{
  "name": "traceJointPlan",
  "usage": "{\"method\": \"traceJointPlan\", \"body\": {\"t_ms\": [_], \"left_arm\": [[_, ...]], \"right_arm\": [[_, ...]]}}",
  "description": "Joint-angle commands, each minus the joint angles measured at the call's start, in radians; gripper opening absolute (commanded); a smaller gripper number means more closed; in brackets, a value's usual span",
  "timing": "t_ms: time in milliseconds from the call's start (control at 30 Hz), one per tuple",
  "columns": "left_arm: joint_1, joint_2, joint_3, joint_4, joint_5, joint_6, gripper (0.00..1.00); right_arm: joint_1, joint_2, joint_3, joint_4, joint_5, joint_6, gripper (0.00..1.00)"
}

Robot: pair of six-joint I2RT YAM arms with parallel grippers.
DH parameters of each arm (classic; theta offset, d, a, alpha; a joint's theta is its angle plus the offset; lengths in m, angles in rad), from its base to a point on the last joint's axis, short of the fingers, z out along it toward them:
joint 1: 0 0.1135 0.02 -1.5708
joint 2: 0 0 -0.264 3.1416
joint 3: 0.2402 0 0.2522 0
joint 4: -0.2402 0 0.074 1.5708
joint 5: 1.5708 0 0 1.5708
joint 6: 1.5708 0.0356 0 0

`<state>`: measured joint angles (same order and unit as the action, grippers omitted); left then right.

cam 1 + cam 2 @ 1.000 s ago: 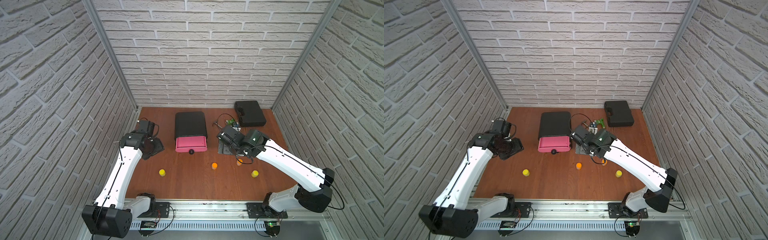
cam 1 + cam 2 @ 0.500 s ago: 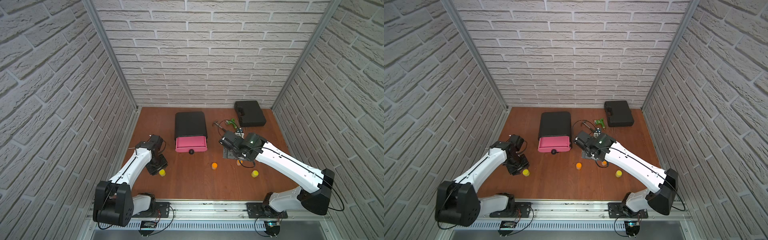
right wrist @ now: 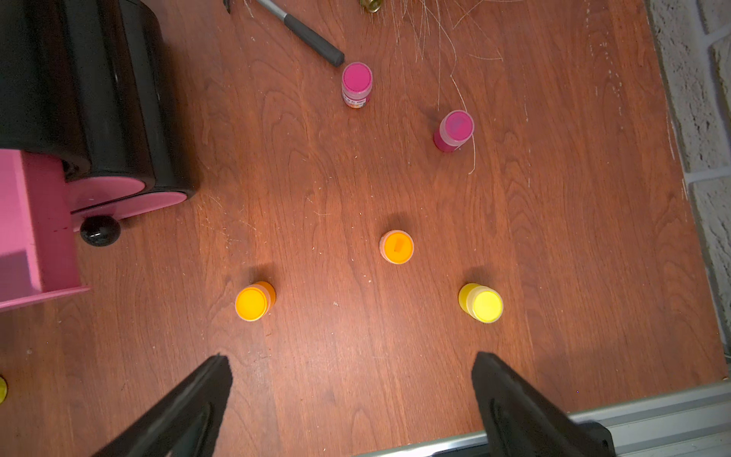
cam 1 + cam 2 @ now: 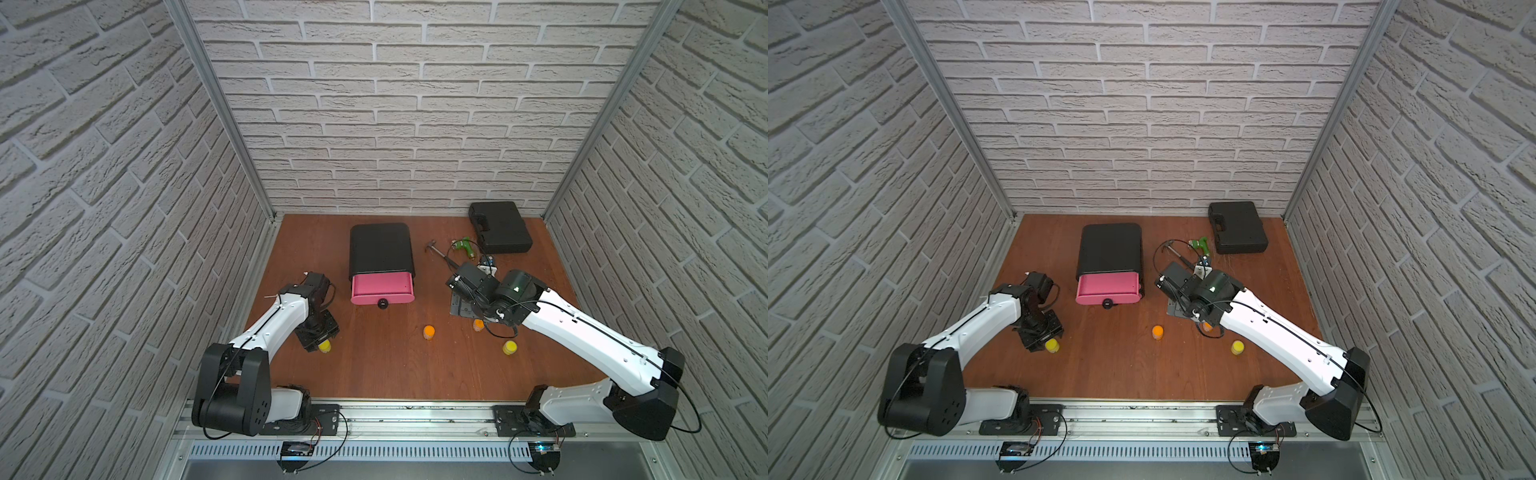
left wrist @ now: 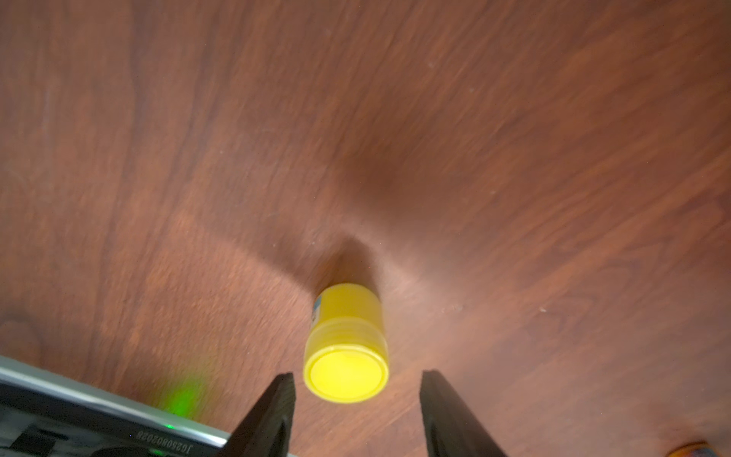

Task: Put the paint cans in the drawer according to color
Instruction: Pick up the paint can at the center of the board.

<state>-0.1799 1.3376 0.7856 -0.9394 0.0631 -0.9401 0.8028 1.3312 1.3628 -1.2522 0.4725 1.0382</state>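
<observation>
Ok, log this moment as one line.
left gripper: open, flanking yellow can | right gripper: open, empty | drawer: top one pulled out | stowed: none yet

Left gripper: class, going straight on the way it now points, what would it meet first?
Most likely the yellow paint can, standing upright just ahead of the left gripper, centred between its open jaws; how near is hard to judge.

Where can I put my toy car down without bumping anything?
Bare wood: the back corner between the chest and the left-hand wall, and the front strip between the jars and the metal rail. Crowded: right of the chest, where the hammer, green drill, black case and right arm sit close.
</observation>
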Motion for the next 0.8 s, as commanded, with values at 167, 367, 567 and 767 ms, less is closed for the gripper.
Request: {"method": "traceJointPlan", "body": {"t_ms": [167, 367, 567, 767], "left_arm": [[-0.004, 0.01, -0.045, 0.034, -0.011, 0.001, 0.53], [-0.004, 0.024, -0.057, 0.06, -0.016, 0.006, 0.51], [-0.004, 0.028, -0.055, 0.065, -0.036, 0.017, 0.48], [-0.004, 0.025, -0.055, 0.06, -0.043, 0.02, 0.4]], "right_arm": [[-0.007, -0.038, -0.027, 0.035, -0.001, 0.014, 1.0], [-0.007, -0.051, -0.04, 0.037, -0.005, 0.026, 1.0], [-0.007, -0.07, -0.058, 0.049, -0.009, 0.042, 1.0], [-0.008, -0.066, -0.054, 0.05, -0.012, 0.043, 1.0]]}}
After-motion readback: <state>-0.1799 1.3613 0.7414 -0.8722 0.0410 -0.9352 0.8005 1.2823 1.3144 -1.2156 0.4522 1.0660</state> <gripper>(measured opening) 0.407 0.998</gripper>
